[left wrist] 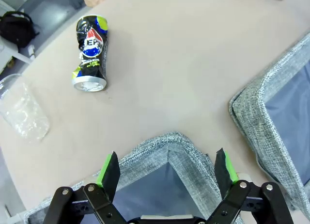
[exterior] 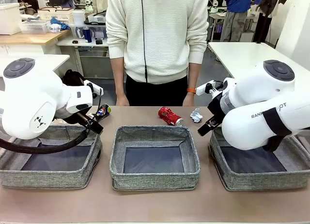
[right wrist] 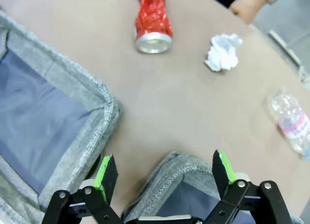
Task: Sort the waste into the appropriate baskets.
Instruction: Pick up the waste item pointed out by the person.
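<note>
Both hands hang wide open and empty, the left hand over a back corner of the left basket and the right hand over the right basket. Past the rims, the waste lies loose on the worktop. The dark printed can and crushed red can look light and dented, so pinch mid-body. The clear plastic cup will buckle, go gentle. The paper wad just squishes. The bottle probably rolls; can't tell if it's empty.
</note>
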Action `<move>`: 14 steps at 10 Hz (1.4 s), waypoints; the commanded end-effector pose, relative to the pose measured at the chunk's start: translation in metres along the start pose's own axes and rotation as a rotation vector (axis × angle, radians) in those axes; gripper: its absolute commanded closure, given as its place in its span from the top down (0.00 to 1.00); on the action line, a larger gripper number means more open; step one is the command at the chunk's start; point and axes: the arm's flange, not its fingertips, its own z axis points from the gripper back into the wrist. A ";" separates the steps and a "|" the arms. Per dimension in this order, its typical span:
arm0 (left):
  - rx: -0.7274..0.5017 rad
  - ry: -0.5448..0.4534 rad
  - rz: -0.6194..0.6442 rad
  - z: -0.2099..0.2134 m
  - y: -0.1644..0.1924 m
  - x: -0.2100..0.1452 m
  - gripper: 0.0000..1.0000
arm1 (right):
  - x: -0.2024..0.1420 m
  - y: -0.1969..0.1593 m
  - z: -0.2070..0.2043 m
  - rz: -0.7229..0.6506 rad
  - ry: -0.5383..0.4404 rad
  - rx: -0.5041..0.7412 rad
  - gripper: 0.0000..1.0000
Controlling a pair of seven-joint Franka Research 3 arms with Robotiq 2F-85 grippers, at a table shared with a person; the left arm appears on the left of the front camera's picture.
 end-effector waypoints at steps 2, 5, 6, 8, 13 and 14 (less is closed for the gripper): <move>0.000 0.000 -0.001 0.000 0.000 0.000 1.00 | 0.000 0.000 0.001 -0.001 -0.002 0.000 1.00; 0.000 0.000 -0.001 0.000 0.000 0.000 1.00 | 0.000 0.000 0.001 -0.001 -0.002 0.000 1.00; 0.000 0.000 -0.001 0.000 0.000 0.000 1.00 | 0.000 0.000 0.001 -0.001 -0.002 0.000 1.00; 0.000 0.000 0.000 0.000 0.000 0.000 1.00 | 0.006 0.000 0.019 0.098 0.010 0.012 1.00; -0.051 -0.118 0.048 0.200 0.005 -0.036 1.00 | -0.006 0.037 0.206 0.088 -0.071 -0.202 1.00; -0.055 -0.121 0.037 0.199 0.001 -0.046 1.00 | -0.018 0.041 0.209 0.094 -0.065 -0.237 1.00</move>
